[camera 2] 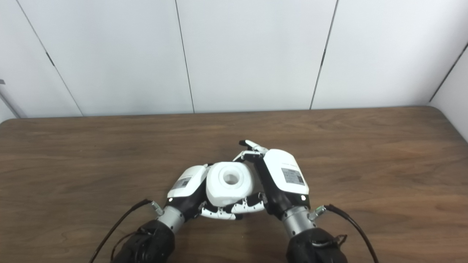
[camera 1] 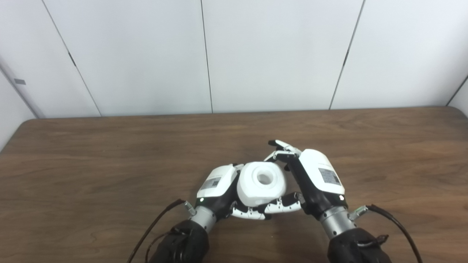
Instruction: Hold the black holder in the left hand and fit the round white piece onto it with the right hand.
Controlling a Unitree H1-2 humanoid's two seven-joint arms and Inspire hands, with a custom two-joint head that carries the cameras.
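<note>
Both hands, left hand (camera 1: 218,184) and right hand (camera 1: 316,179), wrap their fingers round the round white piece (camera 1: 261,182), hiding any holder underneath.

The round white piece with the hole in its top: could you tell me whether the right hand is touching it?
Touching. In the left eye view the right hand has a digit pressed against the lower front of the round white piece.

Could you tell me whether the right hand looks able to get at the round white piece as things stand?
Probably yes: the right hand is already up against the round white piece, its fingers curled under it. Nothing stands between them; the left hand is only at the opposite side. The black holder is hidden.
</note>
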